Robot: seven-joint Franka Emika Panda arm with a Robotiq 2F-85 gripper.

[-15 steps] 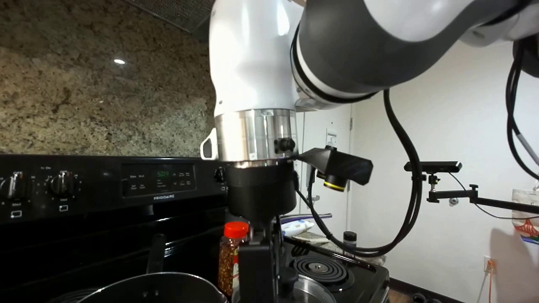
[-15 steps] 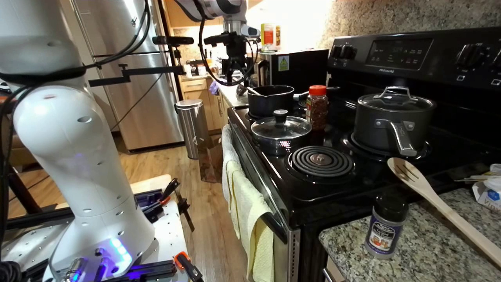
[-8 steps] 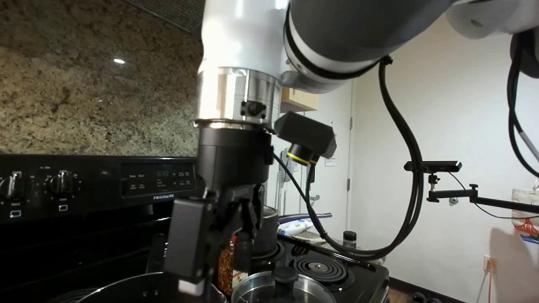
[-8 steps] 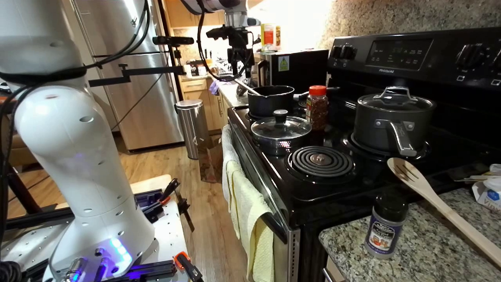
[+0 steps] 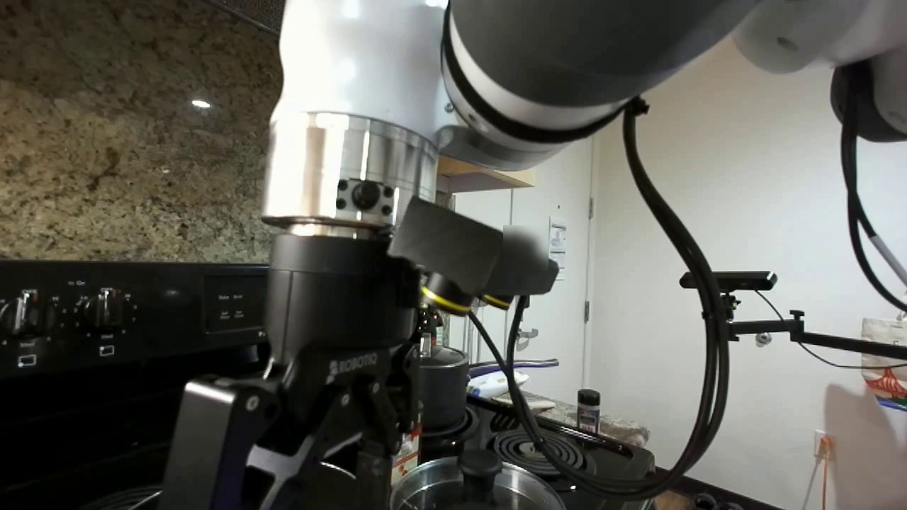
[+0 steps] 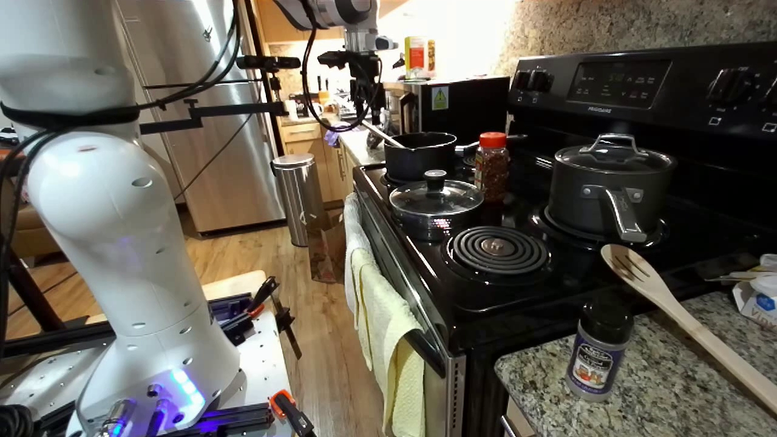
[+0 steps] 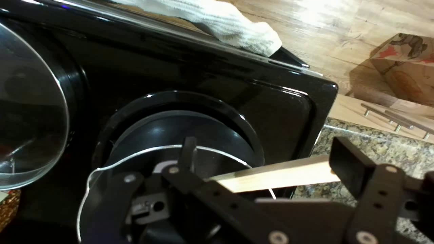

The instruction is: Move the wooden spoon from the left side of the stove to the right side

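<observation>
Leaning in the pot (image 6: 419, 162), the spoon (image 7: 278, 174) shows only a pale, straight handle; its lower end passes inside the rim and is lost behind the pot's wall, head hidden. Long axis on a slant: up from the pot's mouth, across the rim, away from the glass-lidded pan (image 6: 425, 203) just beside the pot. Upper end points outward from the pot, to the side where the counter (image 7: 390, 149) begins past the edge of the stove (image 7: 271, 112); in the wrist view that end overlaps the counter. Above the pot's rim on the same outward side, the gripper (image 7: 269, 157), fingers (image 7: 349, 166) spread wide, nothing held. Seen from the wrist, one finger overlaps the pot's mouth, the other the counter; handle runs across the gap between them, its upper end partly covered by the finger farther from the pot. Touching that finger or not: cannot tell. In an exterior view the handle's top shows just below the gripper. Other items: red-capped jar (image 6: 491, 167) near the pot; lidded saucepan (image 6: 607, 194) well apart from the pot, past the jar; slotted utensil (image 6: 683, 312), also pale wood, farther from the pot again, its head end toward the pot.
</observation>
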